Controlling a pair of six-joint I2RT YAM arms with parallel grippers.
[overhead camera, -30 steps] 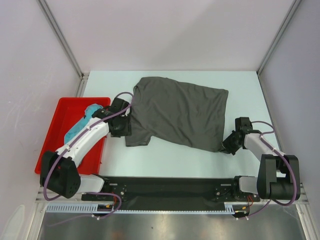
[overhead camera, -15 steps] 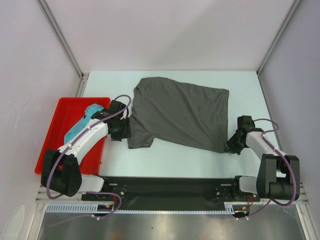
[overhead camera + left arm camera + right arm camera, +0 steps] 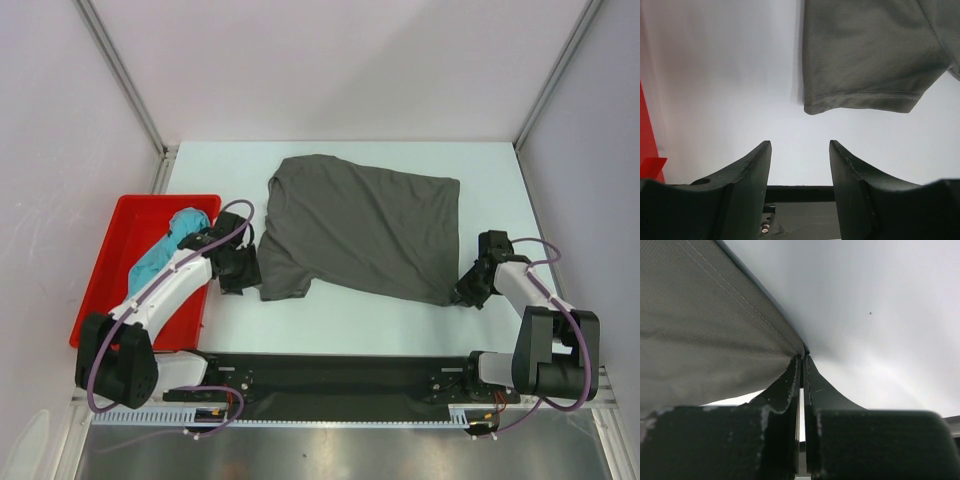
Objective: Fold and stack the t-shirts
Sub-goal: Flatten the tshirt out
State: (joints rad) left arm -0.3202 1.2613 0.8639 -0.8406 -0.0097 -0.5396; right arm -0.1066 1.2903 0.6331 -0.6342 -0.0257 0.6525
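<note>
The dark grey t-shirt [image 3: 360,235] lies spread across the middle of the table. My right gripper [image 3: 466,291] is at its near right corner, shut on the hem; the right wrist view shows the fingertips [image 3: 803,358] pinching the cloth edge [image 3: 705,330]. My left gripper [image 3: 249,272] stands open just left of the shirt's near left sleeve [image 3: 865,60]. Bare table shows between its fingers [image 3: 800,145], and it touches no cloth. The teal t-shirt [image 3: 170,250] lies bunched in the red tray [image 3: 112,262], partly hidden by the left arm.
The red tray sits at the table's left edge, its corner showing in the left wrist view [image 3: 646,150]. The black base rail [image 3: 330,375] runs along the near edge. Enclosure walls and metal posts [image 3: 125,80] bound the back and sides.
The right gripper has closed on the grey shirt's near right corner. The left gripper has drawn back toward the near edge, off the sleeve. The shirt has shifted slightly right.
</note>
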